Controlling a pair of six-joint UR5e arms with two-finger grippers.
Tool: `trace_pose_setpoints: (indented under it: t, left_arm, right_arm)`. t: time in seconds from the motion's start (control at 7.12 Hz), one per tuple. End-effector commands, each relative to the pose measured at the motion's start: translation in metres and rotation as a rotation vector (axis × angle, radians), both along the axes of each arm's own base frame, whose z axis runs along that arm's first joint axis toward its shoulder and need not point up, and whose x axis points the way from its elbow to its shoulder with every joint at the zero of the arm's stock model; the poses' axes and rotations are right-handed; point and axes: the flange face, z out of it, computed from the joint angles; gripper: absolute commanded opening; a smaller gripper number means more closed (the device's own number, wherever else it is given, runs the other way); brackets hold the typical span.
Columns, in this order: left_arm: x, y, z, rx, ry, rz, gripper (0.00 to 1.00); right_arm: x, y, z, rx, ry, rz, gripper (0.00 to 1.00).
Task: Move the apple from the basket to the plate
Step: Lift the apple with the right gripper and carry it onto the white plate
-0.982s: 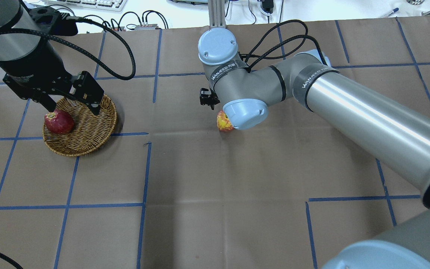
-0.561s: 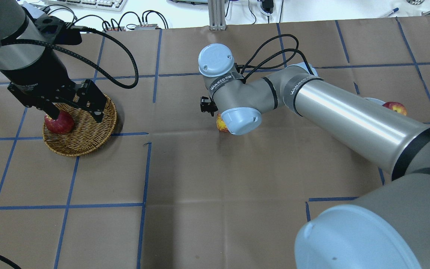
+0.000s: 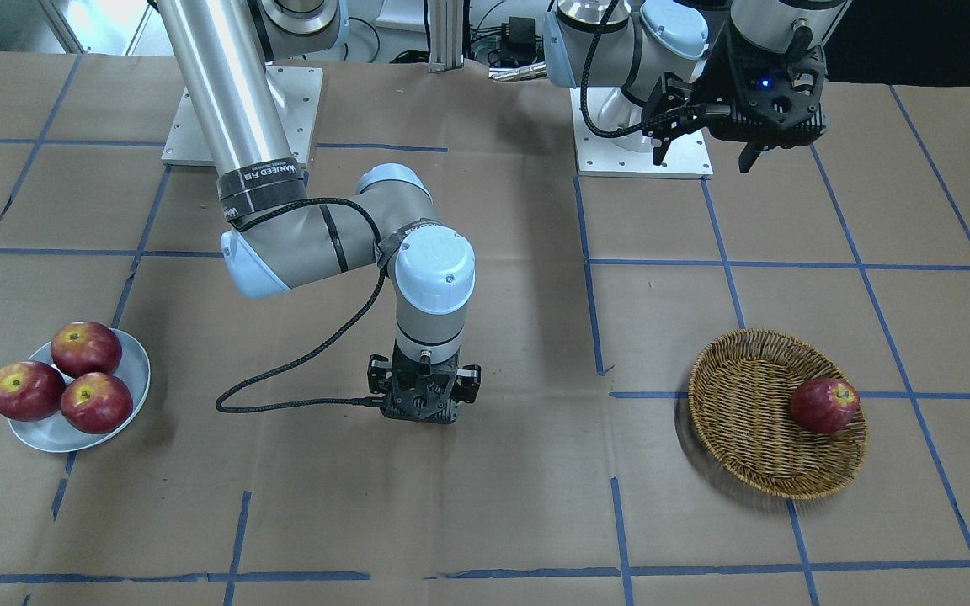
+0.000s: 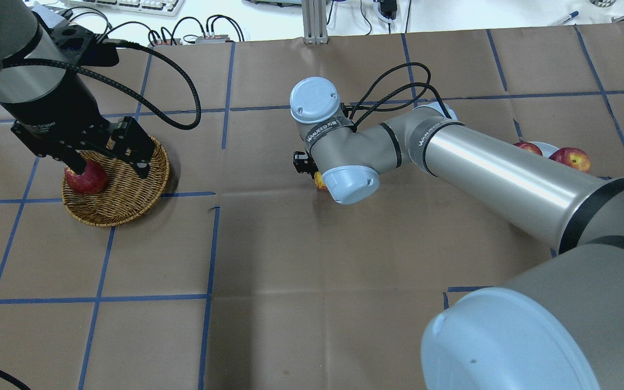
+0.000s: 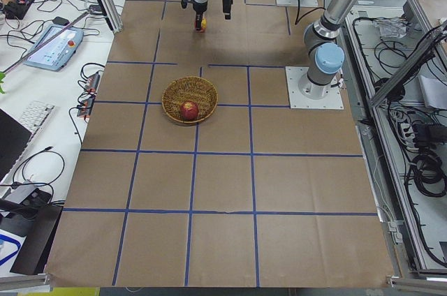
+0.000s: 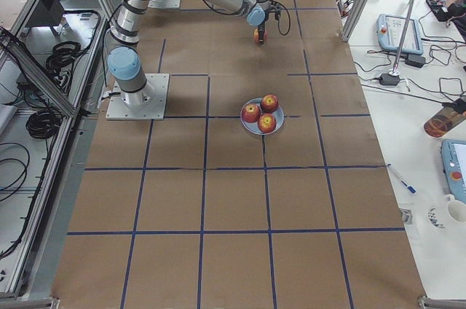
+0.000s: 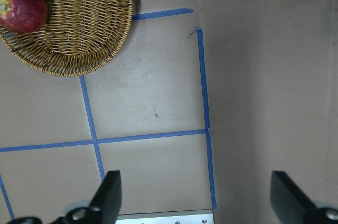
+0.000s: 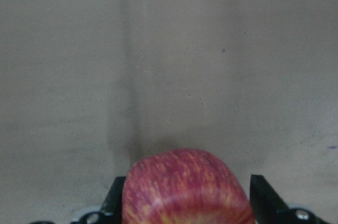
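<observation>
Roughly halfway: the apple point(image 8: 182, 182) is out of the basket point(image 3: 746, 404), at mid-bench in the centre of the overhead view, between the still open jaws of the right hand point(image 8: 186, 192). Remaining: carrying it to the plate point(image 3: 138, 366), lower left in the front-facing view. The left hand point(image 7: 195, 179) gapes empty.

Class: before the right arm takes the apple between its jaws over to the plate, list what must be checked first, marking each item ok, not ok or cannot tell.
1. The pinkish-red streaky apple sits between the jaws of the right gripper: ok.
2. Apple lifted off the table: cannot tell.
3. Room on the pale blue-grey round plate: not ok, three dark red apples nearly fill it.
4. The left gripper is away from the path, open, over by the brown woven wicker basket: ok.
</observation>
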Motion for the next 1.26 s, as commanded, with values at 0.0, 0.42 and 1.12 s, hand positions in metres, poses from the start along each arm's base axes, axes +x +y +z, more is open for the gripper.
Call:
trace_pose_setpoints:
  t: [0.0,0.42,1.12]
  left_arm:
    - [0.000,0.001,0.001,0.000,-0.004,0.000,0.99]
    - [0.001,0.001,0.000,0.000,-0.005,0.001,0.99]
    - [0.001,0.000,0.000,-0.004,-0.005,-0.002,0.99]
  right_arm:
    - [-0.001,-0.003,0.011,-0.016,-0.005,-0.001,0.62]
    - [-0.057,-0.012,0.108,-0.037,0.000,0.023,0.63]
    - [-0.380,-0.012,0.187,0.086,0.059,0.264,0.62]
